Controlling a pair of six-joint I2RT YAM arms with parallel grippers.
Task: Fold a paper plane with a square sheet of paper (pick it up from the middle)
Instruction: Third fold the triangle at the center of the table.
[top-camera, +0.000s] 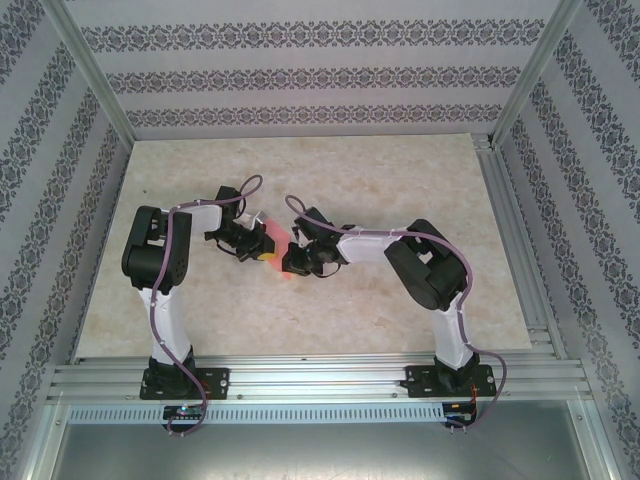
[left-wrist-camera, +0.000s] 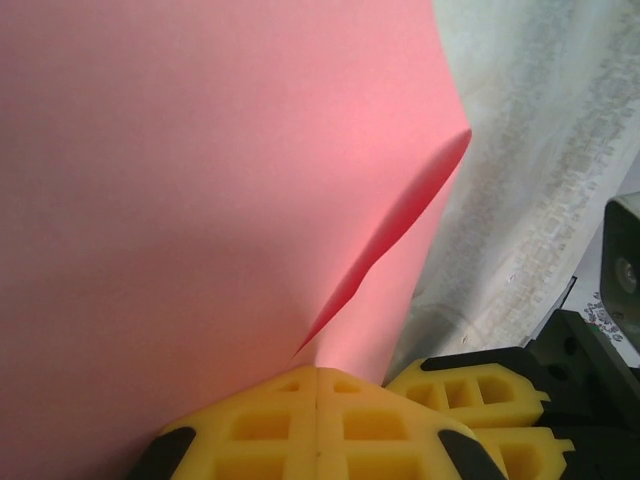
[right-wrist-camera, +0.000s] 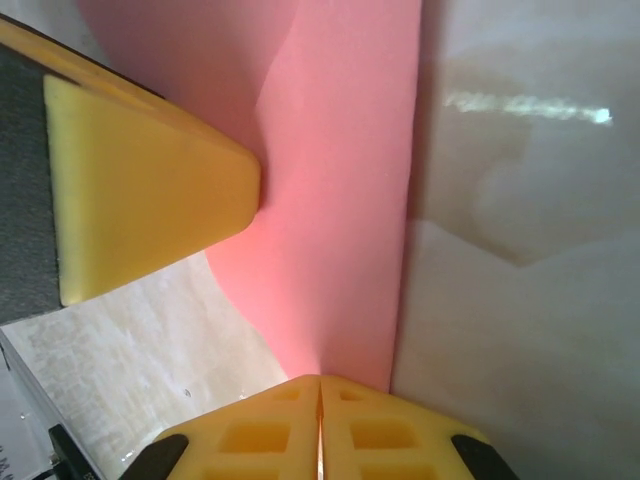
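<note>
Left wrist: left fingers (left-wrist-camera: 300, 425) clenched on the square sheet of paper (left-wrist-camera: 200, 200), right fingers (right-wrist-camera: 300, 430) pinching it alongside. Layered folds above them, already creased, so folding looks well under way.

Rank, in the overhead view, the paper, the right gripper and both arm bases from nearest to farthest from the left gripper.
1. The paper: pinched in the left gripper itself.
2. The right gripper: just to the right, shut on the same paper.
3. The left arm base: near edge, left side.
4. The right arm base: near edge, far right.
</note>
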